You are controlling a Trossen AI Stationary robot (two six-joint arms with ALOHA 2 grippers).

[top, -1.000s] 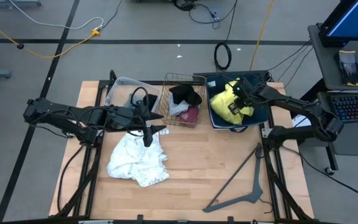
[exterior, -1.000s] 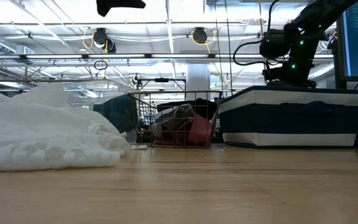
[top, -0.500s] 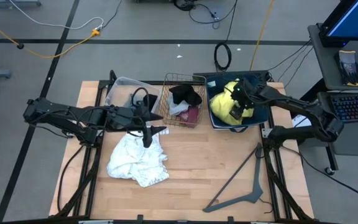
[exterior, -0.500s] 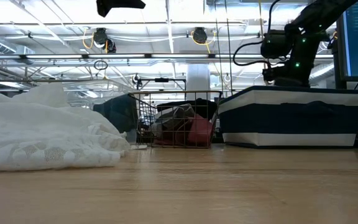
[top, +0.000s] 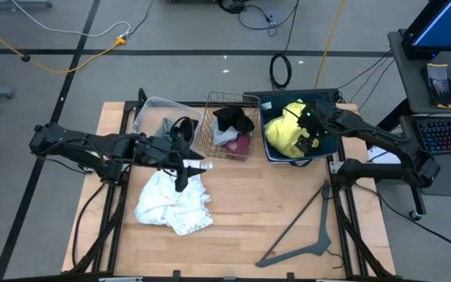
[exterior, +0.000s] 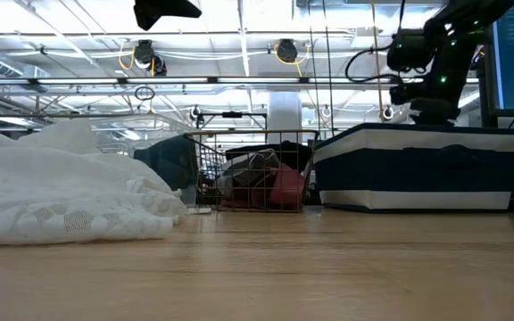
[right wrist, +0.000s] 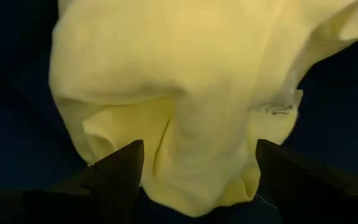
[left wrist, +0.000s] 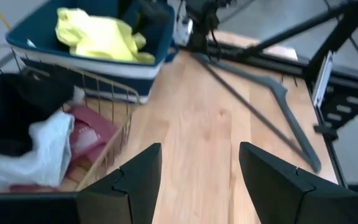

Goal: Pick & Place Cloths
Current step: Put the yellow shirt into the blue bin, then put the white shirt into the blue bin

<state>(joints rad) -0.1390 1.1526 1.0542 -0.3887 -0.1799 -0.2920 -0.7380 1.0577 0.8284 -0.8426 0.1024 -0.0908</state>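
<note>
Cloths, high view: large white cloth (top: 174,201) lying crumpled on the wooden table (top: 249,211), yellow cloth (top: 283,131) sitting in the dark blue bin (top: 268,149), black cloth (top: 233,118), maroon cloth (top: 240,145) and a pale grey cloth (top: 224,138) resting in the wire basket (top: 210,125) between the bin and a clear plastic tub (top: 151,107); left gripper (top: 185,170) hovering above the white cloth's upper edge, right gripper (top: 313,129) hanging over the bin beside the yellow cloth; grey hanger (top: 308,227) lying apart on the table's right half. Low view: white cloth (exterior: 61,201) filling the left side, wire basket (exterior: 252,174) with dark and maroon fabric showing behind it, blue bin (exterior: 418,169) standing to its right with the right arm (exterior: 431,62) reaching over it. Left wrist view: left gripper (left wrist: 199,180) showing its fingers (left wrist: 138,180) spread wide and holding nothing, yellow cloth (left wrist: 101,37) in the bin, maroon cloth (left wrist: 92,134) in the basket, hanger (left wrist: 260,93) on the wood. Right wrist view: right gripper (right wrist: 197,180) showing fingers (right wrist: 117,174) parted and empty, yellow cloth (right wrist: 185,93) lying directly ahead between them
</note>
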